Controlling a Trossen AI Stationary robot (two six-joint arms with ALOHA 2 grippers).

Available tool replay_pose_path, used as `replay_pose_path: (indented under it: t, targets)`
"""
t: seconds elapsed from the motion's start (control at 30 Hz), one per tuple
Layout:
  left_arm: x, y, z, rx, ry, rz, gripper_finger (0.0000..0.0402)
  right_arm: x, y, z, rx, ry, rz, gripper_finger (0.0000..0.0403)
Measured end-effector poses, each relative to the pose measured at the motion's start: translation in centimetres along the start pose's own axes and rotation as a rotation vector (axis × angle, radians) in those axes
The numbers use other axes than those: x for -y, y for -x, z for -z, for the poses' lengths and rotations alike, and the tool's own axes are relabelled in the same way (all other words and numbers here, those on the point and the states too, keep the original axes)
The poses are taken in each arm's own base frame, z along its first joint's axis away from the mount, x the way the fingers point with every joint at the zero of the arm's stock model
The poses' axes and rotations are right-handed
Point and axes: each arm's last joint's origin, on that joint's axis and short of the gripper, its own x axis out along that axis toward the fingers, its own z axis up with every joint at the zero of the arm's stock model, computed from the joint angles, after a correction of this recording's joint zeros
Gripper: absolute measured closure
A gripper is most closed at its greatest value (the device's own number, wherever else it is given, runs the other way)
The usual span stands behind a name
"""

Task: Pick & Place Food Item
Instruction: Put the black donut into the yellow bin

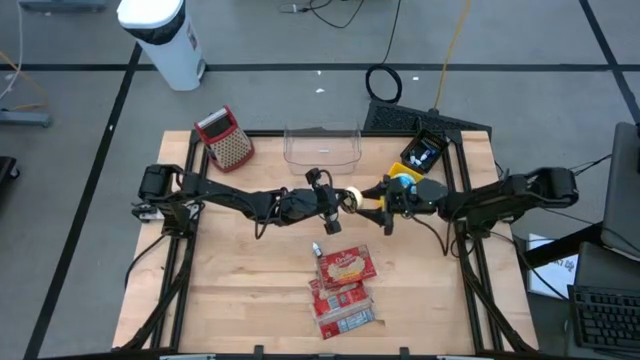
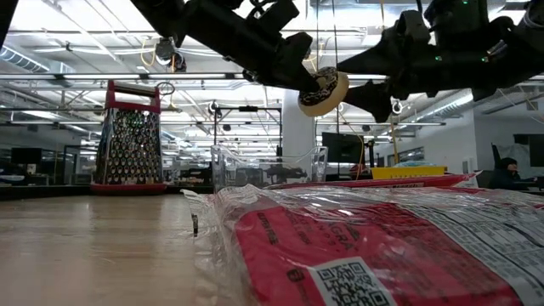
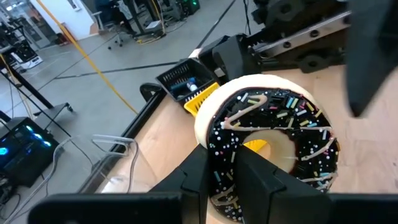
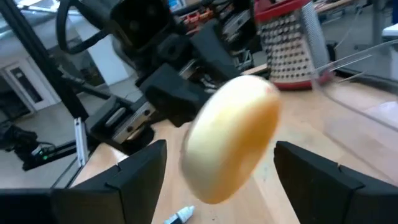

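Observation:
A ring donut point(image 1: 353, 198) with chocolate icing and sprinkles hangs in the air over the table's middle. My left gripper point(image 1: 335, 204) comes in from the table's left and is shut on it. The iced face point(image 3: 273, 134) looks back at my left wrist; the pale underside point(image 4: 233, 137) faces my right gripper point(image 1: 380, 200). My right gripper reaches in from the table's right and stands open, with one finger point(image 4: 140, 177) on each side of the donut and a gap to it on both sides. In the low view the donut point(image 2: 323, 92) hangs between both grippers, well above the table. My left gripper point(image 3: 224, 180) pinches the part of the donut's ring point(image 3: 222, 158) nearest its wrist between its two fingers. The fingers come nearly level from the table's left. The donut is lifted clear and stands tilted on edge, its hole open beyond the fingertips.
A clear plastic tub point(image 1: 322, 146) stands at the table's far edge, with a red box grater point(image 1: 225, 138) to its left. Red food packets point(image 1: 343, 285) lie in a stack at the near middle. A yellow and black item point(image 1: 420, 155) sits at the far right.

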Motion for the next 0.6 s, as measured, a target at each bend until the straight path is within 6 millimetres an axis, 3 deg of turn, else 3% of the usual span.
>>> replay_pose_path:
  t: [0.3, 0.6]
  targets:
    - [0.0, 0.0, 0.2, -0.019, -0.007, -0.019, 0.0339, -0.5, -1.4, 0.0, -0.015, -0.033, -0.006, 0.0153]
    - [0.0, 0.0, 0.1, -0.017, 0.012, -0.016, 0.0339, -0.1, -1.4, 0.2, -0.017, -0.052, 0.07, 0.0249]
